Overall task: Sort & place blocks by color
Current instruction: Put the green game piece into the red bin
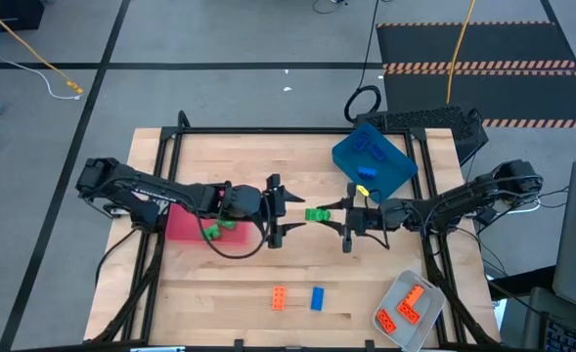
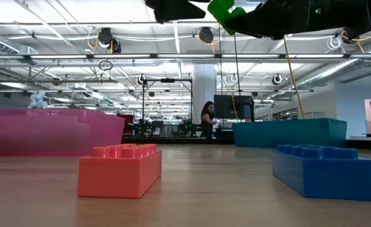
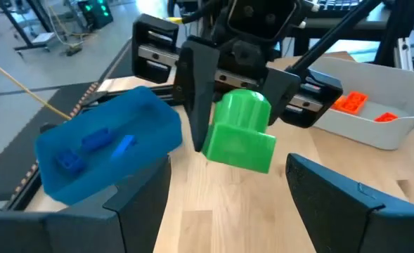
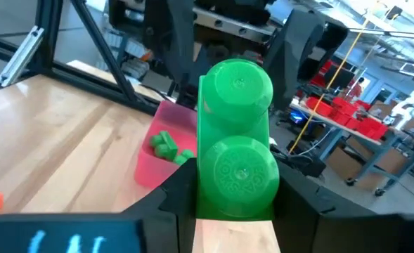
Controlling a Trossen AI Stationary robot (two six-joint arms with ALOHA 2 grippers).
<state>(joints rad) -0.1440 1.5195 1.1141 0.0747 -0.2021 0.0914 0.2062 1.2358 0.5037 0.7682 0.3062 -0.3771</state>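
Above mid-tabletop (image 1: 229, 284), the right gripper (image 1: 344, 217) pinched a small green studded plastic brick (image 1: 317, 214) before the left gripper's (image 1: 284, 208) spread fingers; a mistimed release risked dropping it short of the red tray (image 1: 185, 228).

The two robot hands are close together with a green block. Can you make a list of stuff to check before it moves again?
1. Right gripper shut on the green block: ok.
2. Left gripper open, fingers either side of the block: ok.
3. Block lifted off the table: ok.
4. Red tray already has green blocks, room left: ok.
5. Orange block and blue block still loose on the table: not ok.
6. Left fingers touching the block: cannot tell.
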